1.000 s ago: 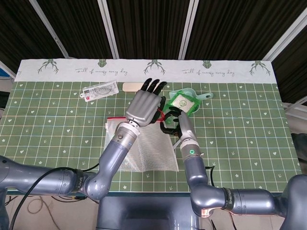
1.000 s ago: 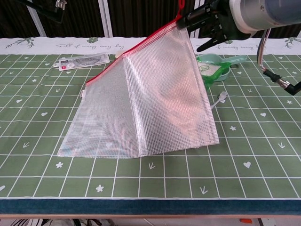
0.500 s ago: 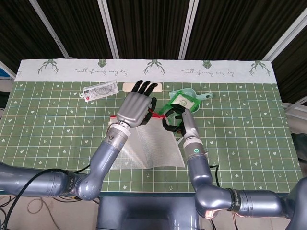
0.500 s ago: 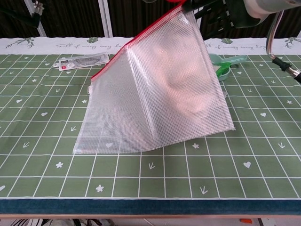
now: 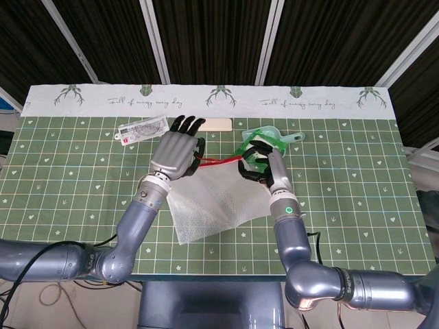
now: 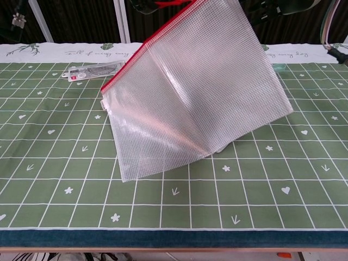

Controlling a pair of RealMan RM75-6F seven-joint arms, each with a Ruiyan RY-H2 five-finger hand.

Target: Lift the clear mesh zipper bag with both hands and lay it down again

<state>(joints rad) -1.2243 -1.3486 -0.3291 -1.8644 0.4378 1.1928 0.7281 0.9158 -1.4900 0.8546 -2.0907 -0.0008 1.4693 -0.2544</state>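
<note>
The clear mesh zipper bag [image 5: 218, 202] [image 6: 196, 92] hangs tilted over the table's middle. Its red zipper edge [image 5: 218, 162] [image 6: 142, 50] slopes up to the right. My right hand [image 5: 258, 163] pinches the zipper's right end and holds that side high. The bag's lower left corner [image 6: 123, 178] is down at the cloth. My left hand [image 5: 175, 155] is at the zipper's left part with its fingers straight and pointing away from me. It holds the bag's red strap. In the chest view both hands are almost cut off at the top edge.
A packaged ruler set [image 5: 143, 129] [image 6: 95, 70] lies at the back left. A beige flat stick [image 5: 217, 123] lies behind the bag. Green plastic items [image 5: 269, 139] sit just behind my right hand. The green grid tablecloth [image 5: 357, 178] covers the table.
My right hand has raised the zipper end higher and to the right, swinging the bag's bottom edge up. My left hand has pulled the red strap left.
</note>
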